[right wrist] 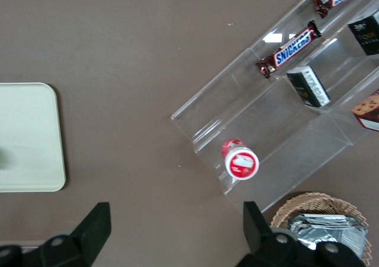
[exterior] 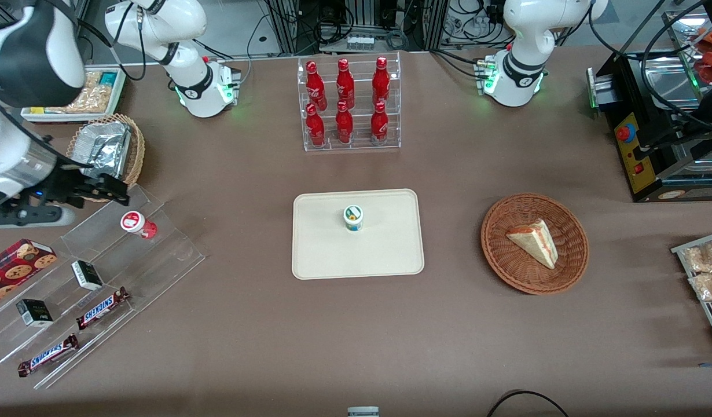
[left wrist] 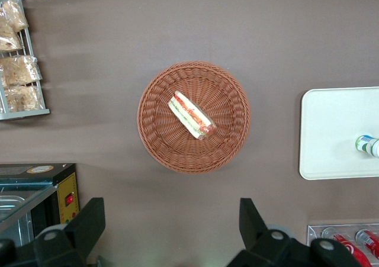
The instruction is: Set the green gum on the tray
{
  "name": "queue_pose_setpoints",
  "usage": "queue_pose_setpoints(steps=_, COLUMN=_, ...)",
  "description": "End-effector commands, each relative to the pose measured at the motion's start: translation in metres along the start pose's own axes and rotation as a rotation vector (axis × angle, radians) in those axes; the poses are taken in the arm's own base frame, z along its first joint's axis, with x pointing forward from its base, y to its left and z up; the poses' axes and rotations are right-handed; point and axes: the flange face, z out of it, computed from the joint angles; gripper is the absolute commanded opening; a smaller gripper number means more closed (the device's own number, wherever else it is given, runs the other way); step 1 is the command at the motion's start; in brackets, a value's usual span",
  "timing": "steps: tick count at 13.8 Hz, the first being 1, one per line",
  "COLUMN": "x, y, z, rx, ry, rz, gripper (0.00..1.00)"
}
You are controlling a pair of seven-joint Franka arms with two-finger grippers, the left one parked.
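The green gum [exterior: 353, 218] stands upright on the tray [exterior: 333, 255], a little farther from the front camera than the tray's middle. It is a small white bottle with a green-ringed lid and also shows in the left wrist view [left wrist: 368, 145] on the tray [left wrist: 331, 131]. My right gripper [exterior: 114, 191] hangs high toward the working arm's end of the table, above the clear stepped shelf [exterior: 159, 255]. It is far from the tray and the gum. In the right wrist view the gripper [right wrist: 176, 219] is open with nothing between its fingers, and a corner of the tray [right wrist: 29, 137] shows.
A red-lidded gum bottle [exterior: 137, 223] stands on the clear shelf near the gripper, with Snickers bars [exterior: 101, 308] and small boxes [exterior: 87, 274]. A wicker basket of foil packets [exterior: 110, 147] lies beside the gripper. A rack of red bottles [exterior: 349, 104] and a sandwich basket [exterior: 534, 243] flank the tray.
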Motion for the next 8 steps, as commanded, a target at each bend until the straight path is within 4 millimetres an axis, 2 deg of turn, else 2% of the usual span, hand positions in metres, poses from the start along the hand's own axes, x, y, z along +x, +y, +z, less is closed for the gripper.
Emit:
queue_pose_setpoints(steps=1, x=-0.011, y=0.022, z=-0.022, rx=0.02, ry=-0.005, rz=0.019, gripper=0.99)
queue_pose_setpoints(steps=8, x=-0.01, y=0.044, z=-0.029, rx=0.021, ry=0.014, rz=0.059, gripper=0.99)
